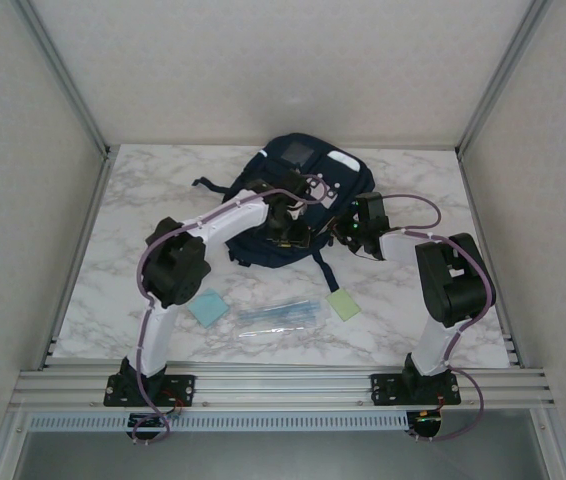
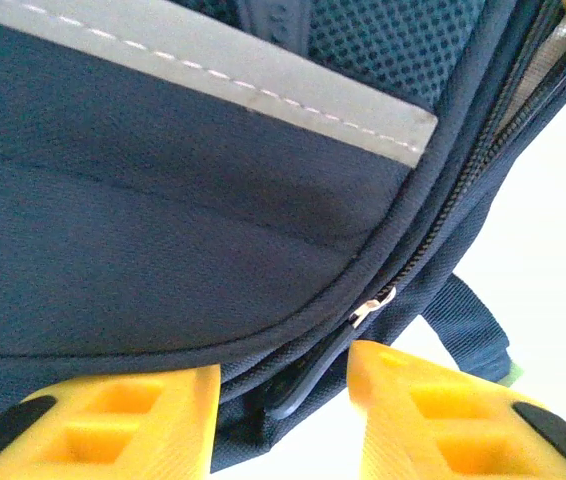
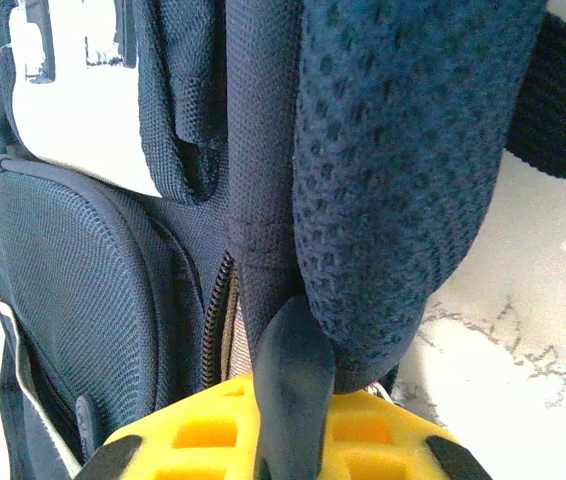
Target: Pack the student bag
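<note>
Left hand (image 2: 283, 405) stood parted astride student bag (image 1: 303, 165) zip; right hand (image 1: 351, 232) grip could not be told. Teal pad (image 1: 208, 306), green pad (image 1: 343, 304) and pen packet (image 1: 278, 317) lay unpacked on bench (image 1: 163, 190): packing seemingly barely begun.

Behind the student bag (image 1: 308, 165) there is no room to pass, as it reaches the back edge of the marble table; to its left, the table (image 1: 153, 200) is open up to the wall, so there is wide room to pass. To the right of the bag the open strip is narrower. The near half of the bag is blocked by both arms: the left gripper (image 1: 288, 230) is over its middle, jaws apart around the zipper edge, and the right gripper (image 1: 351, 232) is at its near right corner. In front of the bag lie a blue pad (image 1: 208, 307), a clear packet (image 1: 278, 318) and a green pad (image 1: 343, 303), with narrow gaps between them.
</note>
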### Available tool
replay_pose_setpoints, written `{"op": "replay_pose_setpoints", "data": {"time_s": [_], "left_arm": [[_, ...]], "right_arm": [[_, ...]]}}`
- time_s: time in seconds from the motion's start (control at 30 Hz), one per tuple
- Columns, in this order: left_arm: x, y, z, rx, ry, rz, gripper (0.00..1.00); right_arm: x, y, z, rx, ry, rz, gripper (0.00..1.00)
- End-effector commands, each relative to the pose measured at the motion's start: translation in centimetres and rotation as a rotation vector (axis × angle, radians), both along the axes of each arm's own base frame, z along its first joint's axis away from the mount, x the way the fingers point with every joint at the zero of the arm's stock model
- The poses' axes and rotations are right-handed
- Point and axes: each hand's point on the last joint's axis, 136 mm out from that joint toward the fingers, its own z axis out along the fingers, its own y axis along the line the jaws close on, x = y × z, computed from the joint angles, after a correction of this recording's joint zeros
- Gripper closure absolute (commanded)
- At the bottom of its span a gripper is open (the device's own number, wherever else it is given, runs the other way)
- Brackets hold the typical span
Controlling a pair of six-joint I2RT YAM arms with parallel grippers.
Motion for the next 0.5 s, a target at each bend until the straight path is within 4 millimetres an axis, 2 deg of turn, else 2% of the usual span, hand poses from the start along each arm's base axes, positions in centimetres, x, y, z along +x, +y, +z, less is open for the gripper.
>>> {"op": "replay_pose_setpoints", "data": {"time_s": [0.0, 0.17, 0.33, 0.47], "left_arm": [[-1.6, -1.2, -0.3, 0.046, -0.019, -0.127, 0.66], [-2.8, -0.6, -0.6, 0.114, -0.023, -0.182, 0.68], [-2.1, -0.8, -1.2, 0.150, -0.049, -0.188, 0.74], [-1.0, 0.3, -2.7, 0.245, -0.074, -0.191, 0.83]], "right_arm": [[0.2, -0.2, 0.8, -0.014, -0.017, -0.001, 1.00], [0.4, -0.1, 0.6, -0.011, -0.015, -0.001, 1.00], [0.4, 0.0, 0.5, -0.007, -0.009, -0.001, 1.00], [0.2, -0.1, 0.6, -0.010, -0.010, -0.001, 1.00]]}}
